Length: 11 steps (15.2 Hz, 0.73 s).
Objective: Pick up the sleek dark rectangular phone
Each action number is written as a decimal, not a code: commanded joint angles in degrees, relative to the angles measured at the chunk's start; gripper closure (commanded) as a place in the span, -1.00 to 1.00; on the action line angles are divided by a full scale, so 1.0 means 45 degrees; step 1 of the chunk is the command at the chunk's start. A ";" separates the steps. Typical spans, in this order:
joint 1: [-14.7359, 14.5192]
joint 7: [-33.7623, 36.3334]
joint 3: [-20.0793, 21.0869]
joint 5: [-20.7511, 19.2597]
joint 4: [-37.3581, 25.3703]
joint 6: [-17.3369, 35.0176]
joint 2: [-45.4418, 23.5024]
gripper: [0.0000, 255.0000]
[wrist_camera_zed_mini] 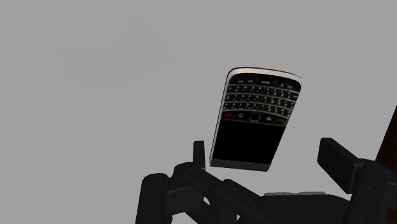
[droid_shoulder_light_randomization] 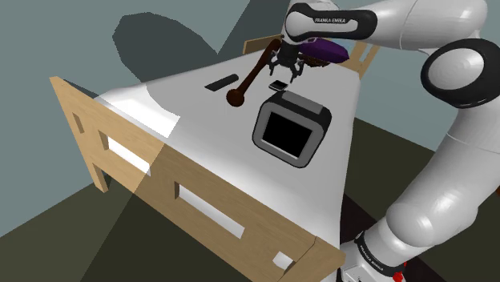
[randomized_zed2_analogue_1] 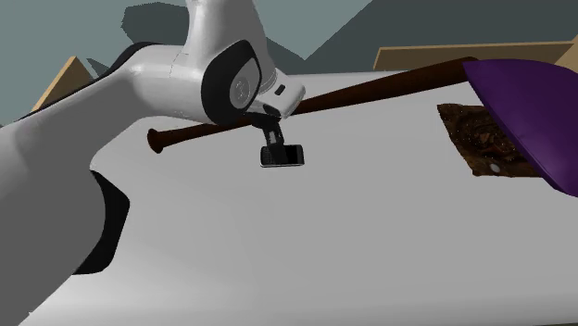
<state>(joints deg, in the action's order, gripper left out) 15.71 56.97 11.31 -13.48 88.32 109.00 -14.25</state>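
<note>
Two black fingers stand spread apart in the wrist view, one on each side of the phone. They pinch nothing. A clear gap separates the phone from one finger. The other finger is just beside the phone's edge, and I cannot tell whether it touches.

The phone is dark and rectangular with rounded corners and a pale rim. It has a black screen at the end nearer the gripper and a small keypad at the far end. It lies flat on the white table.

In the shoulder view the gripper hangs over the far part of the table, and the phone is directly below it. A brown bat lies just to the left of the phone, and a flat dark slab lies farther left, beyond the bat. A grey box with a black face sits nearer the stand than the phone. A purple object rests at the far edge, behind the gripper.

In the second exterior view the gripper points down at the phone. The bat runs across the table behind them, and the purple object is well apart at the right.
</note>
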 commanded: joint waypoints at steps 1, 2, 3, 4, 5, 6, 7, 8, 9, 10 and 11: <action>0.0021 0.0151 -0.0042 -0.0029 0.0153 0.0227 -0.0080 -1.00; 0.0027 0.0182 -0.0047 -0.0044 0.0308 0.0389 -0.0090 -1.00; 0.0032 0.0214 -0.0052 -0.0058 0.0464 0.0553 -0.0101 -1.00; 0.0036 0.0246 -0.0057 -0.0074 0.0615 0.0714 -0.0114 -1.00; 0.0041 0.0279 -0.0062 -0.0091 0.0763 0.0875 -0.0130 -1.00; 0.0047 0.0331 -0.0071 -0.0120 0.0988 0.1126 -0.0161 -1.00; 0.0048 0.0330 -0.0071 -0.0119 0.0992 0.1128 -0.0158 -1.00; 0.0047 0.0331 -0.0071 -0.0120 0.0989 0.1127 -0.0161 -1.00; 0.0049 0.0325 -0.0073 -0.0121 0.0972 0.1123 -0.0173 1.00; 0.0051 0.0324 -0.0073 -0.0120 0.0978 0.1125 -0.0169 1.00; 0.0050 0.0323 -0.0073 -0.0120 0.0967 0.1117 -0.0172 1.00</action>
<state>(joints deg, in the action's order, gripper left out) 15.93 58.42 10.98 -14.02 92.63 114.00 -14.97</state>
